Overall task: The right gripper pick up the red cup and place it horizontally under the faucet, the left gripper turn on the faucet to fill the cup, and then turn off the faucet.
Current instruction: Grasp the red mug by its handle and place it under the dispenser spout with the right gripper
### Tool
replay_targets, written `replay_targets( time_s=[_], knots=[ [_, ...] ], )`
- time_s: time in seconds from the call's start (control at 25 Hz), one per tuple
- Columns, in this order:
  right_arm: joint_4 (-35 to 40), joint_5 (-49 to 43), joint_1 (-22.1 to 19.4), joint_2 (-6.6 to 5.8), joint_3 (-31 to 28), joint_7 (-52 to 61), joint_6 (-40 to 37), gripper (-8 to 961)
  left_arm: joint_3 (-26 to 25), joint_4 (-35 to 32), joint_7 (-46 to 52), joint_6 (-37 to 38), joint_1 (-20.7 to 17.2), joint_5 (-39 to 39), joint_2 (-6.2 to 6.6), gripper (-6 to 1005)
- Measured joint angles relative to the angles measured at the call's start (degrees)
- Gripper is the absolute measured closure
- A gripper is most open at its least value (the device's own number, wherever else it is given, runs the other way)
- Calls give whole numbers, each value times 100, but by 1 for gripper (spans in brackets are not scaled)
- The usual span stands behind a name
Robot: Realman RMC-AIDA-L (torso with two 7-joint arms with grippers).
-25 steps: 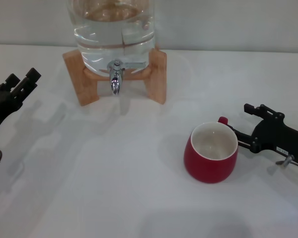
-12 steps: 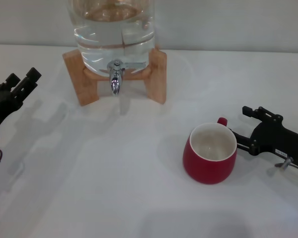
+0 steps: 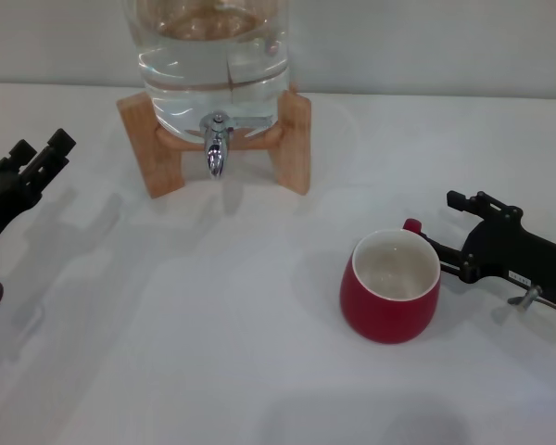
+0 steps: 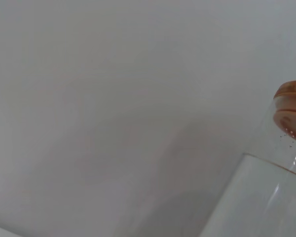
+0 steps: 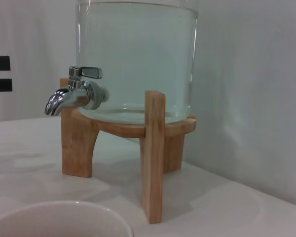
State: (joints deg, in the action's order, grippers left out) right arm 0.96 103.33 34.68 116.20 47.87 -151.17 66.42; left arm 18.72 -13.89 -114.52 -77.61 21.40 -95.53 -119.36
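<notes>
The red cup (image 3: 390, 287) stands upright on the white table, right of centre, its small handle (image 3: 412, 225) turned to the far right. Its white rim shows in the right wrist view (image 5: 54, 219). My right gripper (image 3: 442, 222) is open, low at the cup's right side, its fingers either side of the handle. The chrome faucet (image 3: 216, 148) hangs from the glass jar (image 3: 213, 56) at the back; it also shows in the right wrist view (image 5: 74, 94), lever level. My left gripper (image 3: 42, 148) is open, held at the far left, away from the faucet.
The jar rests on a wooden stand (image 3: 292, 139) with legs on both sides of the faucet. The left wrist view shows only the wall, the jar's side (image 4: 266, 197) and its wooden lid (image 4: 291, 106). White table (image 3: 213, 324) lies between cup and stand.
My right gripper has crept left against the cup, and the cup has shifted slightly left with it. The left arm has not moved.
</notes>
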Motion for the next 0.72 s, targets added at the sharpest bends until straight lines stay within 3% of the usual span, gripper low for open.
replay_targets(
  time_s=[0.72],
  knots=[
    [-157,41,89,-1,-23,-1,-95,239,0,9,0,19,28,0,0,140]
  ],
)
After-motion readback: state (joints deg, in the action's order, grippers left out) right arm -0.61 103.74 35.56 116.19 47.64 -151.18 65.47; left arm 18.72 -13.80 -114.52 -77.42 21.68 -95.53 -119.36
